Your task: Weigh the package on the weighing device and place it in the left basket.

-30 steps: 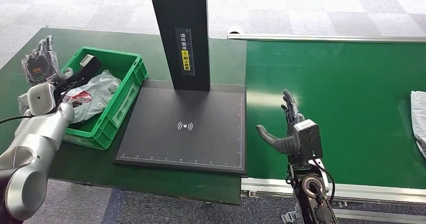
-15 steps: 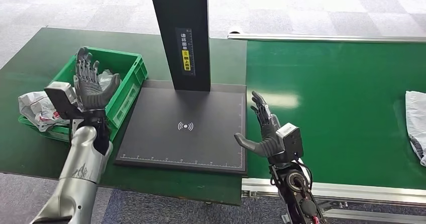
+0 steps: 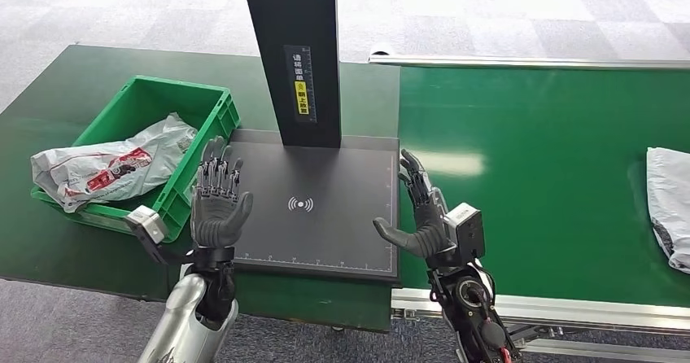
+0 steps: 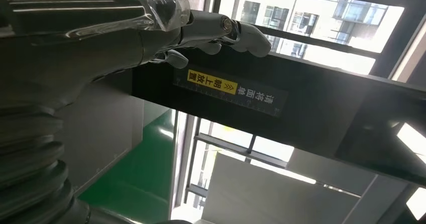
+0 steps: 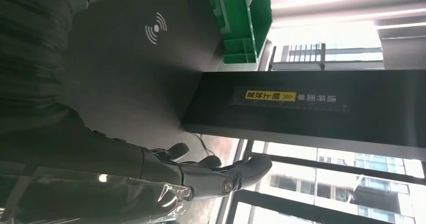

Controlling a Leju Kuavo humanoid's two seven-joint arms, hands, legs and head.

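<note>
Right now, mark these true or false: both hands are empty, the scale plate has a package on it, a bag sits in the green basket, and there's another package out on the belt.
Both hands hold nothing: true. The left hand and right hand are spread open.
A package lies on the scale plate: false, the plate is bare.
A white bag lies in the green basket: true, drooping over its rim.
Another package lies on the green belt: true, at the far right edge.
</note>
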